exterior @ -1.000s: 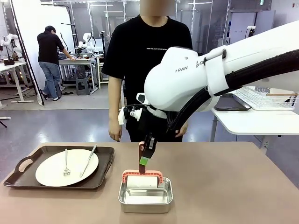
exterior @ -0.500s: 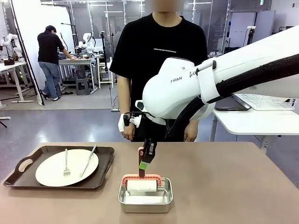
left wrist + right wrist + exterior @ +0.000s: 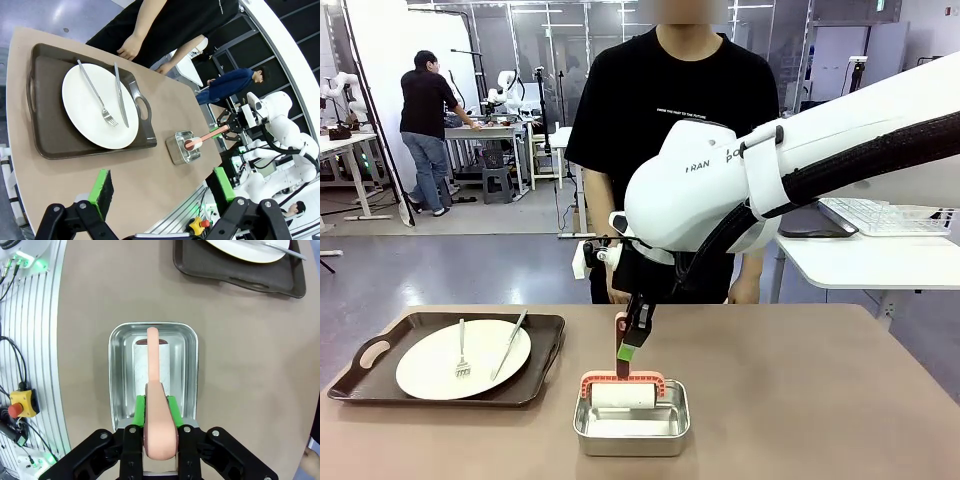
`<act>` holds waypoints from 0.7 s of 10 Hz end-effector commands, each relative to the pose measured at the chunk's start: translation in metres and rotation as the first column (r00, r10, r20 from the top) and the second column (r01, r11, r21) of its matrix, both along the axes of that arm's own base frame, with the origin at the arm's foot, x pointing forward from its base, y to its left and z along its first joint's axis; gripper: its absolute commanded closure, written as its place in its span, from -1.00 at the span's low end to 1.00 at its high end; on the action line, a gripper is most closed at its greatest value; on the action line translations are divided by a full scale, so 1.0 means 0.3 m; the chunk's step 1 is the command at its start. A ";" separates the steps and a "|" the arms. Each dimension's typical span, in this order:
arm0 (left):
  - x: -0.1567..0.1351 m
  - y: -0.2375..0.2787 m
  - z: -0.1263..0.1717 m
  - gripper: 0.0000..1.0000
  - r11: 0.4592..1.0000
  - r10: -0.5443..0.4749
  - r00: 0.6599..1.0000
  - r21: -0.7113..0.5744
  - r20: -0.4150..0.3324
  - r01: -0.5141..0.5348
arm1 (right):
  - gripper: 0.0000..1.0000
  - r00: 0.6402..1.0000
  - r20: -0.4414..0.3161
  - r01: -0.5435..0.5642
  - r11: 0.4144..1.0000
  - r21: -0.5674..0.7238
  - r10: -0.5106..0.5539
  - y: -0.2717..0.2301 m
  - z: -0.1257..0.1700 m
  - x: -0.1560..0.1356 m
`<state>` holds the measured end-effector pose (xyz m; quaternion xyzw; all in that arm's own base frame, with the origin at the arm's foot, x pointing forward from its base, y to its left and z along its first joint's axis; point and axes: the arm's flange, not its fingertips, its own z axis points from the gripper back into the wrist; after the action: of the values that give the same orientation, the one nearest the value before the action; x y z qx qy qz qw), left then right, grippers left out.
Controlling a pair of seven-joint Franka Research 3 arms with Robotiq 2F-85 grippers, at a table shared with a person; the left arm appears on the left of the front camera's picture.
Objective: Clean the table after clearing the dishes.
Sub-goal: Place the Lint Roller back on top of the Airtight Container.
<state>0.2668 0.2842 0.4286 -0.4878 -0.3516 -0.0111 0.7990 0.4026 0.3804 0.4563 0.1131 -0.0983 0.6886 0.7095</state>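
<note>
On the tan table [image 3: 820, 400], at the left, a white plate [image 3: 463, 358] with a fork [image 3: 462, 352] and a knife [image 3: 510, 344] lies on a dark brown tray [image 3: 380, 385]. My right gripper [image 3: 630, 338] is shut on the upright pink handle [image 3: 621, 350] of a white roller [image 3: 623, 394], which hangs just above a small steel pan [image 3: 632, 432]. From the right wrist, the gripper [image 3: 156, 407] clamps the handle [image 3: 154, 370] over the pan [image 3: 117, 370]. My left gripper [image 3: 162, 184] hangs open high above the table, looking down on the plate [image 3: 97, 112] and tray [image 3: 45, 130].
A person in a black shirt [image 3: 665, 130] stands at the table's far edge, hands down by their sides. A white side table [image 3: 860, 260] stands at the back right. Bare tabletop stretches to the right of the pan.
The person has shifted a little to the right behind the table. My right arm has settled slightly; the roller stays above the pan.
</note>
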 end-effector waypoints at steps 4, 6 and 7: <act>-0.007 0.003 0.003 -1.00 1.000 0.000 1.000 -0.012 0.007 0.000 | 0.58 1.000 -0.019 0.017 0.998 -0.053 -0.018 0.011 -0.103 0.021; -0.007 0.003 0.003 -1.00 1.000 0.000 1.000 -0.012 0.007 0.000 | 0.58 0.999 -0.038 0.017 0.999 -0.037 -0.018 0.006 -0.129 0.038; -0.007 0.003 0.003 -1.00 1.000 0.000 1.000 -0.012 0.007 0.000 | 0.58 0.999 -0.032 0.018 0.999 -0.038 -0.019 0.006 -0.144 0.054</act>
<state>0.2668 0.2842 0.4286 -0.4878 -0.3516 -0.0111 0.7990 0.4160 0.3791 0.4156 0.1191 -0.0670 0.6839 0.7166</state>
